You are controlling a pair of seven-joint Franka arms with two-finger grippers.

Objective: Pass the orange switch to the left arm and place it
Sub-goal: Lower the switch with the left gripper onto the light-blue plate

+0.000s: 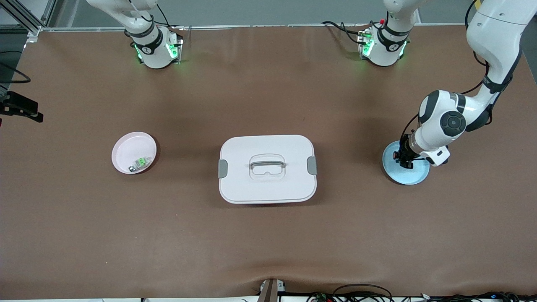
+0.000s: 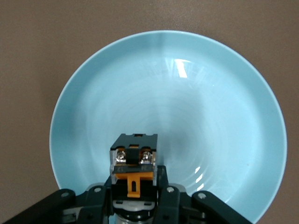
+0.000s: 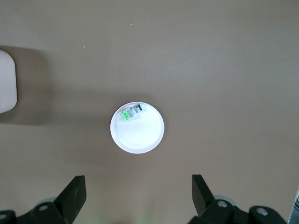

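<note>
The orange switch (image 2: 134,161), a small black block with an orange tab and two silver screws, sits between the fingers of my left gripper (image 2: 135,183), which is shut on it. In the front view the left gripper (image 1: 403,161) is low over the blue plate (image 1: 415,177), at the left arm's end of the table. I cannot tell whether the switch touches the plate (image 2: 196,107). The white box (image 1: 267,167) with grey clips and handle stands mid-table. My right gripper (image 3: 138,186) is open and empty, high above the pink plate (image 3: 145,135); it is at the left edge of the front view.
The pink plate (image 1: 126,149) at the right arm's end of the table holds a green-and-silver small switch (image 1: 140,162), which shows in the right wrist view too (image 3: 130,112). A corner of the box (image 3: 5,81) shows there as well. Brown table surface lies between the box and each plate.
</note>
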